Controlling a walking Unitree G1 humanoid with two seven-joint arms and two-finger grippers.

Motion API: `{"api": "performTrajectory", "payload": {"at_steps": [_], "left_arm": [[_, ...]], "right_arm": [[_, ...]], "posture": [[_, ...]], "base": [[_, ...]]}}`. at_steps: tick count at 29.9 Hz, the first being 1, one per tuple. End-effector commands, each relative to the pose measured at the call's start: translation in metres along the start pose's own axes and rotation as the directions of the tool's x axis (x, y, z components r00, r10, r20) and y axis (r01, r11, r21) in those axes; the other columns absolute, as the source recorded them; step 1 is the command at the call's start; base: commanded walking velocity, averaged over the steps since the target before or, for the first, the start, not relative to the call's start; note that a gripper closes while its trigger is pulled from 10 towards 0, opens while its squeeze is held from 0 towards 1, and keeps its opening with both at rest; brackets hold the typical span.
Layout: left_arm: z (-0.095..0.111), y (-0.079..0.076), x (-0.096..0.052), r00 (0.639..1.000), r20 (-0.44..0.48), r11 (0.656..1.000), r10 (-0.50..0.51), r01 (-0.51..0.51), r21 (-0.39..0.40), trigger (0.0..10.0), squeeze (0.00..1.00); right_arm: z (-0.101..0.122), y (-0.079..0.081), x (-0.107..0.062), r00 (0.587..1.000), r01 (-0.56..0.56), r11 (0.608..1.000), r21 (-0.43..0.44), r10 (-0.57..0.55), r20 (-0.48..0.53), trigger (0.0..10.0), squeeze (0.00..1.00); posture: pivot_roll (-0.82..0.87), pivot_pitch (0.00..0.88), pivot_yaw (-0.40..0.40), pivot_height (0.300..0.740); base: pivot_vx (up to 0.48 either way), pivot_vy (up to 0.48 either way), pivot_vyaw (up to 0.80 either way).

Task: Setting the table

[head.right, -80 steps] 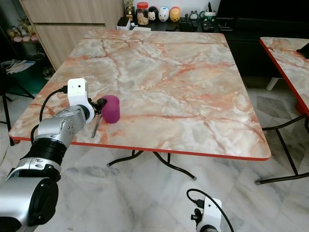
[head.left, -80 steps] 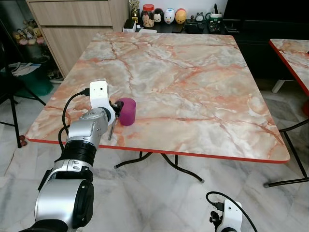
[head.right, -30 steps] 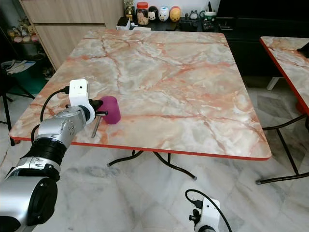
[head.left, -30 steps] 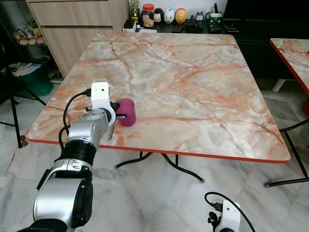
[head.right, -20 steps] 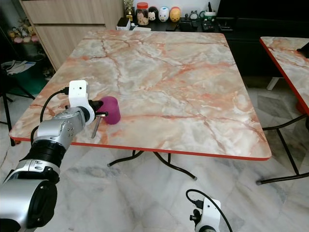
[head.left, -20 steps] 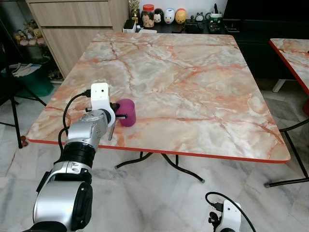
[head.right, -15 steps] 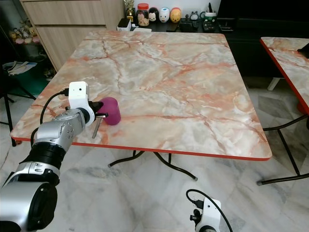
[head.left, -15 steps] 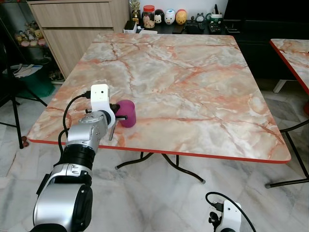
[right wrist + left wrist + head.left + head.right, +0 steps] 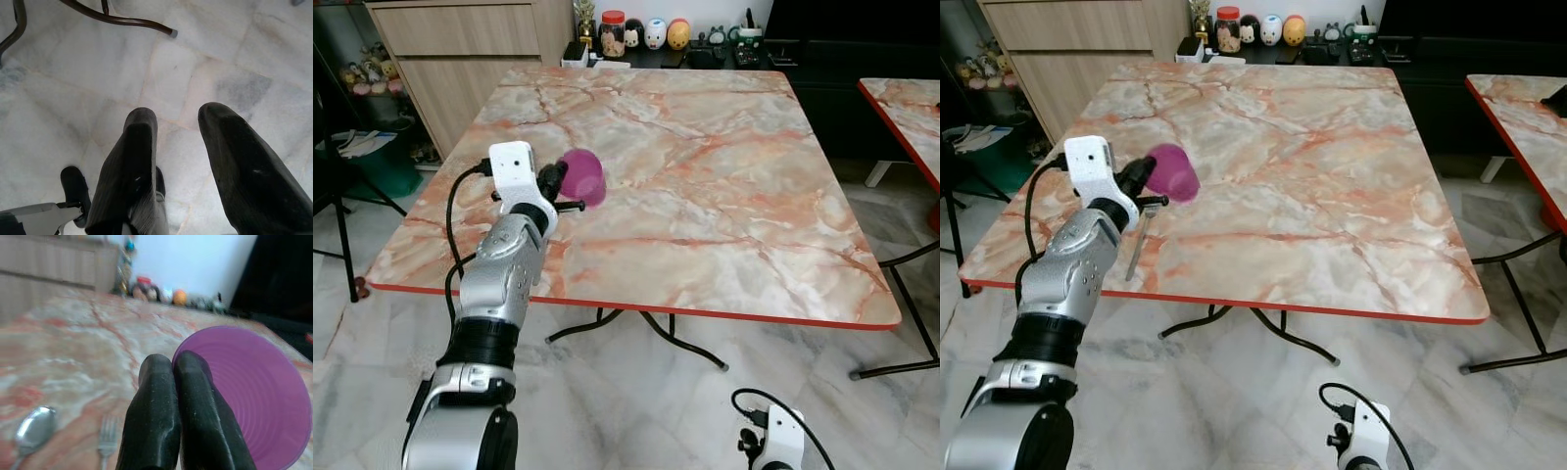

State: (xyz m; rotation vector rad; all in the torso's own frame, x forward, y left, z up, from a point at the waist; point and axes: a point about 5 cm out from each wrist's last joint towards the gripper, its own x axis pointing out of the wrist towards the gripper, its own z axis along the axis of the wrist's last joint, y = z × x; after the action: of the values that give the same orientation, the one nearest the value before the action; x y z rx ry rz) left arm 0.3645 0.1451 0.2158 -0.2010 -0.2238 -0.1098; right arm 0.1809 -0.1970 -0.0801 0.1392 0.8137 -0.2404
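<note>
No brand or writing is legible on anything before you. Your left gripper (image 9: pixel 172 377) has its fingers pinched together on the rim of the purple cup (image 9: pixel 582 176), which hangs above the marble table (image 9: pixel 724 166) near its left front part, tipped on its side with its long axis roughly level and its mouth turned back toward the wrist. On the table below the cup lie a fork (image 9: pixel 106 431) and a spoon (image 9: pixel 34 428), and your right gripper (image 9: pixel 181 161) hangs over the floor with its fingers spread apart.

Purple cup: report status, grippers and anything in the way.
Left gripper shut on purple cup rim, cup lifted above table. Right gripper open, idle high above floor. Fork and spoon on table beneath.
</note>
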Motion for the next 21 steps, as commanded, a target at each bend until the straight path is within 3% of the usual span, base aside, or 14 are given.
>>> {"api": "performTrajectory", "payload": {"at_steps": [1,5,9,15,21], "left_arm": [[0.006,0.003,-0.008,0.996,0.083,0.998,0.039,-0.042,0.042,10.0,0.00],[0.009,0.002,-0.017,0.985,0.169,0.989,0.045,-0.068,0.134,10.0,0.00],[0.012,0.001,-0.024,0.972,0.230,0.982,0.037,-0.077,0.170,10.0,0.00],[0.006,0.013,-0.031,0.965,0.248,0.976,0.087,-0.133,0.175,10.0,0.00],[-0.002,0.011,-0.031,0.967,0.240,0.977,0.089,-0.132,0.170,10.0,0.00]], "right_arm": [[-0.003,-0.002,-0.001,1.000,0.009,1.000,0.006,-0.009,-0.010,10.0,0.00],[-0.002,-0.002,-0.001,1.000,0.007,1.000,0.005,-0.007,-0.005,10.0,0.00],[-0.002,-0.002,0.000,1.000,0.003,1.000,0.001,-0.003,-0.006,10.0,0.00],[-0.001,-0.003,0.000,1.000,0.008,1.000,0.002,-0.008,-0.003,10.0,0.00],[0.000,-0.004,0.000,1.000,0.009,1.000,-0.002,-0.009,-0.002,10.0,0.00]], "posture": [[0.06,0.041,0.000,0.740],[0.06,0.041,-0.002,0.740],[0.06,0.043,-0.002,0.740],[0.05,0.046,-0.003,0.740],[0.05,0.051,-0.006,0.740]], "base": [[0.000,0.000,0.00],[0.000,0.000,0.00],[0.000,0.000,0.00],[0.000,0.000,0.00],[0.000,0.000,0.00]]}}
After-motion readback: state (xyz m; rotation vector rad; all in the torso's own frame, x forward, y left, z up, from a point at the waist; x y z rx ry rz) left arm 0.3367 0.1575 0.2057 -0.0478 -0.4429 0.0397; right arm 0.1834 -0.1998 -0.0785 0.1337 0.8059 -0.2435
